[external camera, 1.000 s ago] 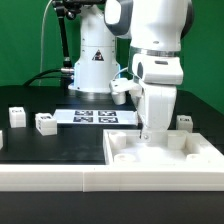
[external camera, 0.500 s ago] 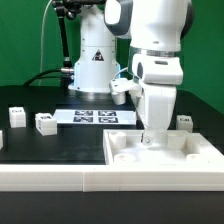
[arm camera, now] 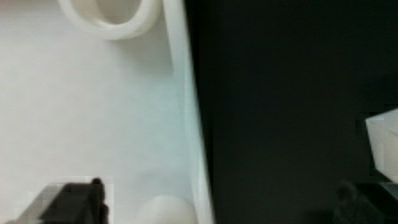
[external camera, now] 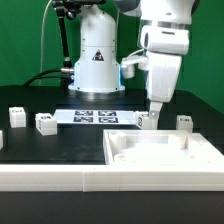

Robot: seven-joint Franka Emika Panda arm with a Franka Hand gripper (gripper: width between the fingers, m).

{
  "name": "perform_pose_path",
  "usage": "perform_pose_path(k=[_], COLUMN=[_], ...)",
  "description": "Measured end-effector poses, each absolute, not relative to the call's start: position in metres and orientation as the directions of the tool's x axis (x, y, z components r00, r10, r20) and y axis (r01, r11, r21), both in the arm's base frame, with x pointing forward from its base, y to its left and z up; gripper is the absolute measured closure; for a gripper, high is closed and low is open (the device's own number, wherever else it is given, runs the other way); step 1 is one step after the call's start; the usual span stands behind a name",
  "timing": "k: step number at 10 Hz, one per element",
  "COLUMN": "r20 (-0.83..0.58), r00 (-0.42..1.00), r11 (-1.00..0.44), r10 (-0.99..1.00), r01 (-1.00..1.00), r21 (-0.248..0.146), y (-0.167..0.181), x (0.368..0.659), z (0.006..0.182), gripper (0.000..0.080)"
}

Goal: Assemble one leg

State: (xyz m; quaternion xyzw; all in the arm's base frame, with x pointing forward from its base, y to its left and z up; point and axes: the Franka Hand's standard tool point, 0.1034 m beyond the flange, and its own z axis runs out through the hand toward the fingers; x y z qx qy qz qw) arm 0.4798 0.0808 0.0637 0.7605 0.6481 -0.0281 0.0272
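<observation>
The black counter (external camera: 60, 140) carries the wide white panel (external camera: 165, 152) at the front. My arm hangs over the panel's far edge, and in the wrist view the fingers (arm camera: 71, 205) stand spread wide with nothing between them. The leg (external camera: 149, 122) I want lies on the counter just behind that edge, on its side. It is almost beneath the fingers but off toward one of them, not centred. I judge a small sideways shift is needed before descending.

no words or numbers are reading clearly. a triangular warning sign (external camera: 98, 57) is showing on the robot base (external camera: 95, 75). square black-and-white tags (external camera: 95, 116) are showing on the marker board (external camera: 60, 116) and on a leg (external camera: 44, 122).
</observation>
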Motion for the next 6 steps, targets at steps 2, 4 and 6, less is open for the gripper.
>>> perform_pose_path(k=[2, 4, 6], r20=[-0.088, -0.087, -0.067], r00=[0.216, 0.287, 0.469], r11=[-0.216, -0.287, -0.468], r10=[0.972, 0.954, 0.880], r01=[0.976, 0.958, 0.883], r21=[0.005, 0.011, 0.029], y=[0.0851, 0.0854, 0.0888], x=[0.4775, 0.4774, 0.4761], z=[0.0690, 0.0687, 0.0680], gripper=[0.0151, 0.0151, 0.0151])
